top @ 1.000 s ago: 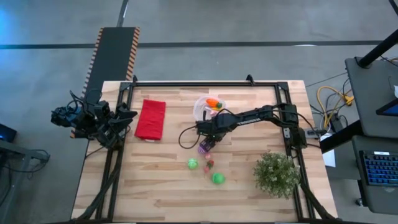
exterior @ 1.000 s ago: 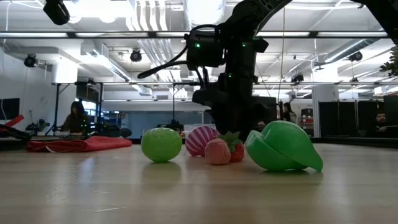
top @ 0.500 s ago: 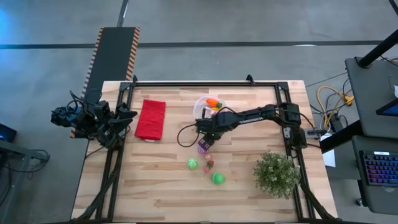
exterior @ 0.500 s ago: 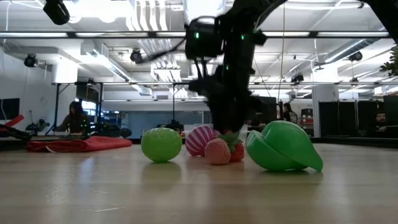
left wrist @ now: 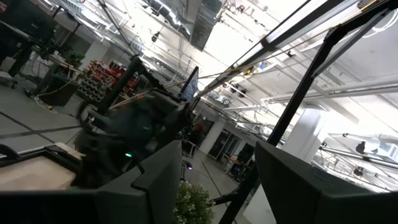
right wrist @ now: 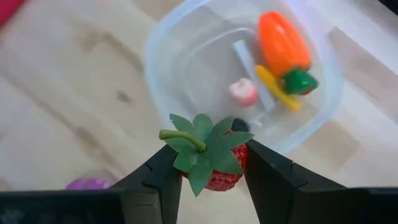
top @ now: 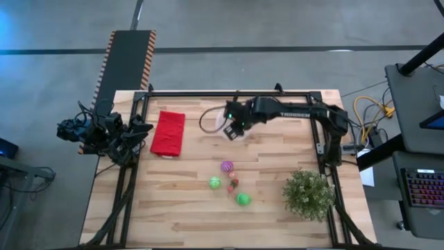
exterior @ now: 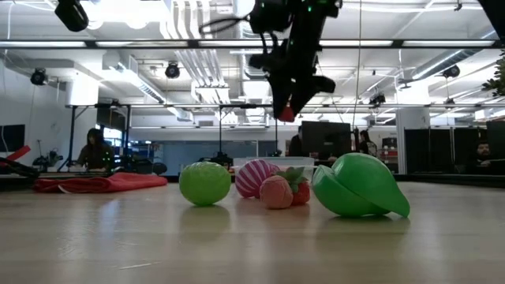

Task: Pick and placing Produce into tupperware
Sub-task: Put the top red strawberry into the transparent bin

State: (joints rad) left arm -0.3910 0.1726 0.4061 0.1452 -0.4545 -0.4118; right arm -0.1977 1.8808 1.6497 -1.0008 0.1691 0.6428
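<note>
My right gripper (top: 233,130) is shut on a red toy strawberry with green leaves (right wrist: 211,155), up in the air at the near rim of the tupperware (right wrist: 186,74). The clear round tupperware holds an orange carrot (right wrist: 283,40), a pink piece (right wrist: 242,91) and a yellow piece. A purple ball (top: 227,167), two green balls (top: 215,182) (top: 243,199) and small red and pink pieces (top: 234,183) lie on the table nearer the front. My left gripper (left wrist: 217,186) is open and empty, off the table's left edge (top: 142,128). My right gripper pinches the strawberry's red body (right wrist: 217,180) between its two fingers (right wrist: 163,180), just under the leaves. The fingers point down, slanting toward the far edge. The strawberry is lifted clear, its leafy top facing the wrist camera; it also shows in the low view (exterior: 288,114).
A folded red cloth (top: 168,132) lies at the table's far left. A bushy green potted plant (top: 309,193) stands at the near right. A black frame (top: 229,92) runs along the table's edges. Bare wood lies at the near left.
My right gripper has risen from the cluster of produce and gone toward the table's far edge, carrying the strawberry lifted clear, up to the tupperware. The purple ball that it stood over now shows uncovered.
</note>
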